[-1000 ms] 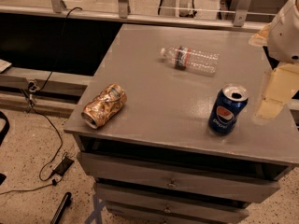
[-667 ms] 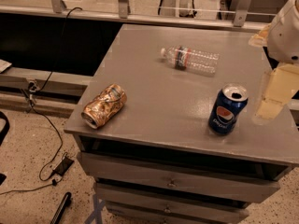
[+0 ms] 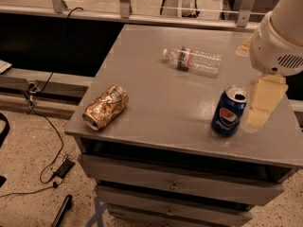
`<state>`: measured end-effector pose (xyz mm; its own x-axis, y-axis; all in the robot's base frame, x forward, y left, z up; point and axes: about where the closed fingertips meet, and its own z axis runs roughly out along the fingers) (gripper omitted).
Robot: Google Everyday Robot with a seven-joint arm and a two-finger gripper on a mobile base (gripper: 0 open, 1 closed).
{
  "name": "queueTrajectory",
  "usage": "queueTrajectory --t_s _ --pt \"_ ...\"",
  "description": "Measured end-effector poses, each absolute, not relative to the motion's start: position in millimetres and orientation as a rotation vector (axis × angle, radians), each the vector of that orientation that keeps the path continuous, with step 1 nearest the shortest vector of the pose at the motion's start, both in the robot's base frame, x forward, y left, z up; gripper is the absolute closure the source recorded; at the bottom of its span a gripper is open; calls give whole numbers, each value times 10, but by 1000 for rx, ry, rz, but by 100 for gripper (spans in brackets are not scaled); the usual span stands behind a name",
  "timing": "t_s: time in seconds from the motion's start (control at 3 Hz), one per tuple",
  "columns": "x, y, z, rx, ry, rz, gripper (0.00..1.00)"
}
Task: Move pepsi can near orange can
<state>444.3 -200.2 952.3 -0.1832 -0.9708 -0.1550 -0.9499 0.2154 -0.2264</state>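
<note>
The pepsi can [image 3: 228, 111], dark blue with the round logo and a silver top, stands upright near the front right of the grey table [image 3: 161, 93]. The orange can [image 3: 105, 107], orange-gold and badly dented, lies on its side near the table's front left corner. My gripper [image 3: 256, 118] hangs from the white arm at the right edge. It is just to the right of the pepsi can, close beside it and well above the table top. The two cans are far apart, on opposite sides of the table.
A clear plastic bottle [image 3: 193, 61] lies on its side toward the back of the table. Drawers [image 3: 175, 186] sit under the table top. Cables [image 3: 52, 141] and a dark tool [image 3: 61, 211] lie on the speckled floor at the left. A rail runs behind the table.
</note>
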Motion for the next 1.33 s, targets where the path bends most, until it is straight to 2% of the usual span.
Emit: queueTrajectory --t_s 0.33,1.0,1.33 --pt "4589 -1969 9367 -1830 2270 -81 0" --pt "4616 -2044 9001 -1824 2273 -135 0" --pt "4617 -2038 9006 -1824 2270 -137 18"
